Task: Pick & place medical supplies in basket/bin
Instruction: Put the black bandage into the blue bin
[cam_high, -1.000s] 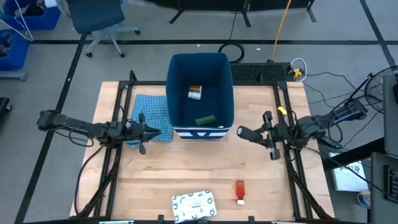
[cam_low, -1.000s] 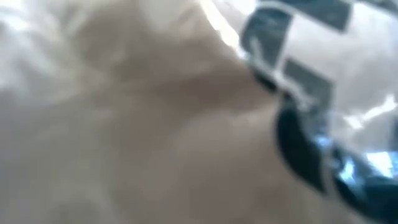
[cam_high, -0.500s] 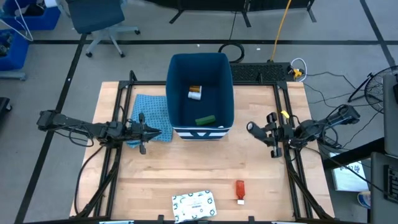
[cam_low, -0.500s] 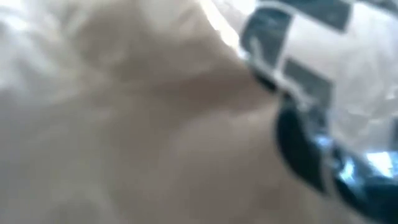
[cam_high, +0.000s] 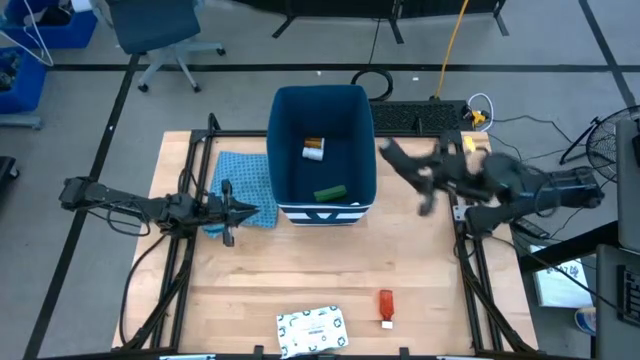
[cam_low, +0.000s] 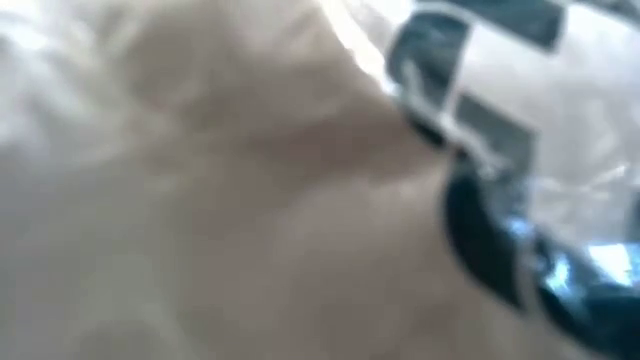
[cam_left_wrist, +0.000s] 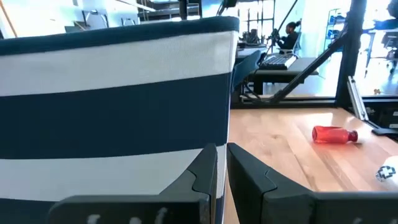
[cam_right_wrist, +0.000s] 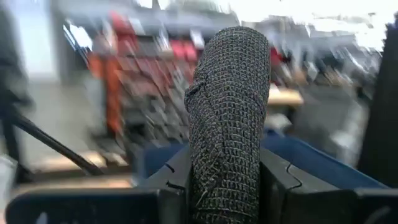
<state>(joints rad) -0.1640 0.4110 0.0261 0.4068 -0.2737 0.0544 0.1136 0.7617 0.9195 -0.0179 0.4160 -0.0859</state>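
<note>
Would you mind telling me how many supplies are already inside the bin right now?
2 visible: the orange pill bottle near the middle of the bin, and the green box nearer its patterned end. Others may be hidden by the walls.

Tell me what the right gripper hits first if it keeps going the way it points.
Most likely the dark-blue bin: the right gripper, shut on the black bar, points at its near wall or rim, though height is unclear.

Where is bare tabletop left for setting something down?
Bare wood lies between the dark-blue rectangular bin and the white patterned flat packet beside the red white-tipped tube. The left is crowded: light blue cloth and left gripper. The right gripper hovers beside the bin's rim.
</note>
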